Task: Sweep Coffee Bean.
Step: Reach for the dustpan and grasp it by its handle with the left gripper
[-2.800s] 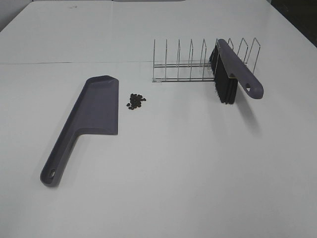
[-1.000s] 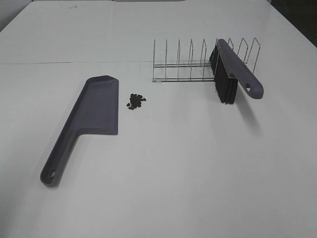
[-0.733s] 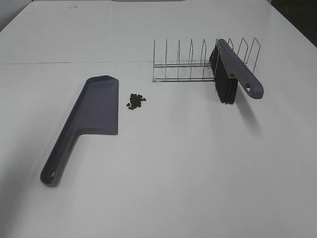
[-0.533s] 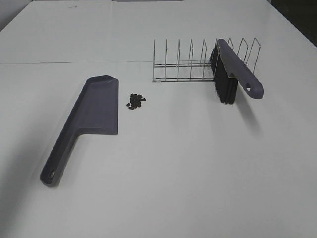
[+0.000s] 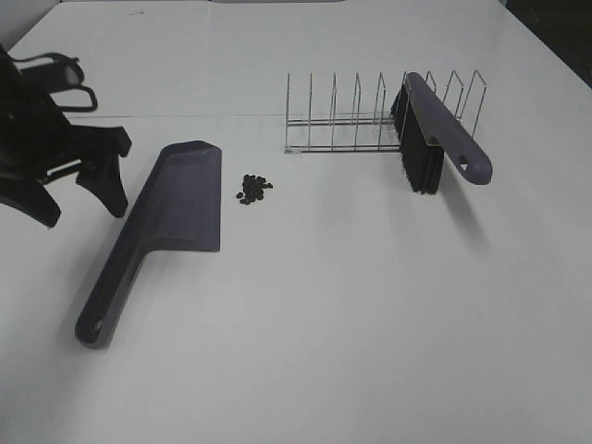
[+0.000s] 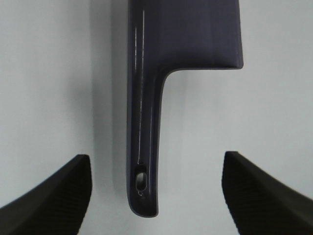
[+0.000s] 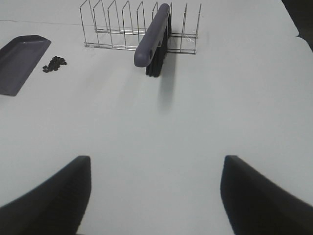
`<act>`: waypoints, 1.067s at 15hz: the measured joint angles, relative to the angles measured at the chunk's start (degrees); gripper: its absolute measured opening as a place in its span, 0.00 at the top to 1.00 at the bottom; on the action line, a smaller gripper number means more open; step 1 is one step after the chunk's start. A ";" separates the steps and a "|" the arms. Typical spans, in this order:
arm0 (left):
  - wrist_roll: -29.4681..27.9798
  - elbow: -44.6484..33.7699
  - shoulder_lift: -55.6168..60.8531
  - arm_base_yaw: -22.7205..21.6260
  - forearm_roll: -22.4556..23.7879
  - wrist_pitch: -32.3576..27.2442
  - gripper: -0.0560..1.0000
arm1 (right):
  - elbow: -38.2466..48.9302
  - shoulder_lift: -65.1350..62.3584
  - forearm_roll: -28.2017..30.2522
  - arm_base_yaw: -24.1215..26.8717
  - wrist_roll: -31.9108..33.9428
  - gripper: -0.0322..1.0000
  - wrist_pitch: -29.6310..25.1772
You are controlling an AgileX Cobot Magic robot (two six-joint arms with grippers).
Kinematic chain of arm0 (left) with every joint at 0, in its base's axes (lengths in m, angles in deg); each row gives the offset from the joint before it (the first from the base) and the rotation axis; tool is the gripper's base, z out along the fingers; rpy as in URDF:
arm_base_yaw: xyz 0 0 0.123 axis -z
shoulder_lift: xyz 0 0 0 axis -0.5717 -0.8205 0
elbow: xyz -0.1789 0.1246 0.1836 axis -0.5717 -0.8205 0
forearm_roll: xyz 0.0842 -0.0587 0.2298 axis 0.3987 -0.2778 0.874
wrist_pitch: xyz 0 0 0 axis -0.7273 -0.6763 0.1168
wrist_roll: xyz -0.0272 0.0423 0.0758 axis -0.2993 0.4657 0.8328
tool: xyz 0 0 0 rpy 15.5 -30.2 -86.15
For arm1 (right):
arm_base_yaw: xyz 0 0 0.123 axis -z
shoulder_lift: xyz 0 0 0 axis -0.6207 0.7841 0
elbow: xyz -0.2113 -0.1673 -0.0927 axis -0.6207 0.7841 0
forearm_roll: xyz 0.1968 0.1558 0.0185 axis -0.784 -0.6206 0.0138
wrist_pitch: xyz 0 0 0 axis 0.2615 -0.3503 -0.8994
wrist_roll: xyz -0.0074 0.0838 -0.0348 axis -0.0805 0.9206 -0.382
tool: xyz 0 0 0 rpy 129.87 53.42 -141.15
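Now left hand [image 5: 83,212] (spread wide) arrived over dustpan [image 5: 180,199].

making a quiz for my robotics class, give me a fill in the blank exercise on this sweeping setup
1. In the high view, the small pile of dark coffee beans lies to the ____ of the purple-grey plastic dustpan.
2. The purple-grey brush with black bristles rests in the silver wire rack with its bristles pointing ____.
3. The left hand is ____, close to the dustpan's handle.

Missing words: right; down; open.
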 joint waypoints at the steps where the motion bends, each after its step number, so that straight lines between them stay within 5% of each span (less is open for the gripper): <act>1: -1.15 0.06 -2.12 0.74 1.49 -0.11 0.26 | 0.00 0.00 0.00 0.00 0.00 0.34 0.00; 6: -2.81 0.23 -10.89 5.84 4.18 4.70 0.25 | 0.00 0.00 0.00 0.00 0.00 0.34 0.00; 12: -4.87 0.46 -14.78 6.47 5.44 6.36 0.27 | 0.00 0.00 0.00 0.00 0.00 0.34 0.00; 15: -5.61 0.63 -15.18 6.47 6.70 6.02 0.39 | 0.00 0.00 0.00 0.00 0.00 0.34 0.00; 16: -6.53 0.69 -15.30 6.47 6.65 5.96 0.63 | 0.00 0.00 0.00 0.00 0.00 0.34 0.00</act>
